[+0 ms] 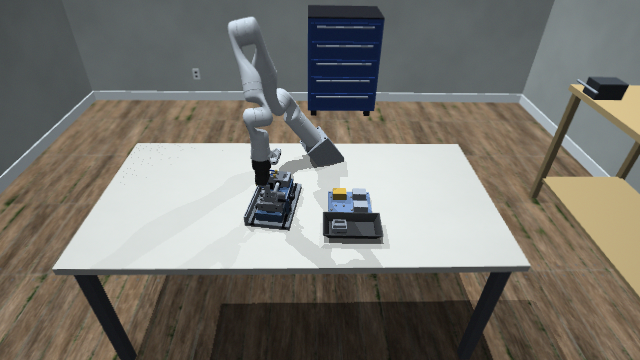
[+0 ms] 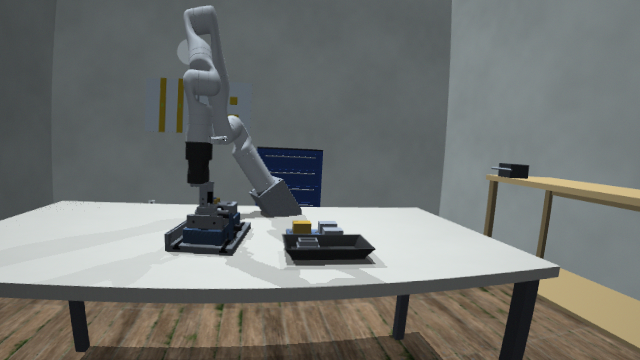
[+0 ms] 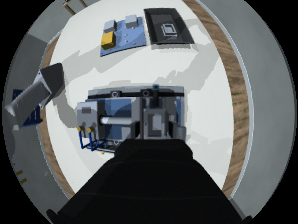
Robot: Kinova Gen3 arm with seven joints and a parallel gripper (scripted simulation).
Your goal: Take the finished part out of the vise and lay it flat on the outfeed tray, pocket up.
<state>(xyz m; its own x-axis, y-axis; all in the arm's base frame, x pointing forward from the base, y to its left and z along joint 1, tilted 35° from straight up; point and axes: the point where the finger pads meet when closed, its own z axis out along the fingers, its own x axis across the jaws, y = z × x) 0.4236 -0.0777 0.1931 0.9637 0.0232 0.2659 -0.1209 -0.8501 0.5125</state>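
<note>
The vise point(image 1: 272, 206) stands on a dark base plate in the middle of the white table. It also shows in the exterior view point(image 2: 210, 229) and in the wrist view point(image 3: 133, 119). My gripper point(image 1: 268, 191) points straight down over the vise jaws, open and empty, with its fingers low by the jaw tops point(image 2: 206, 199). A grey block sits between the jaws, partly hidden by my fingers. The dark outfeed tray point(image 1: 352, 225) lies to the right of the vise. A small grey part point(image 1: 339, 225) with a recess on top lies flat on the tray's floor at its left end.
A blue pallet point(image 1: 350, 200) with a yellow block point(image 1: 340, 193) and grey blocks lies just behind the tray. The arm's base point(image 1: 325, 152) stands behind the vise. A blue drawer cabinet point(image 1: 345, 59) is at the back wall, and a wooden shelf point(image 1: 605, 145) at the right.
</note>
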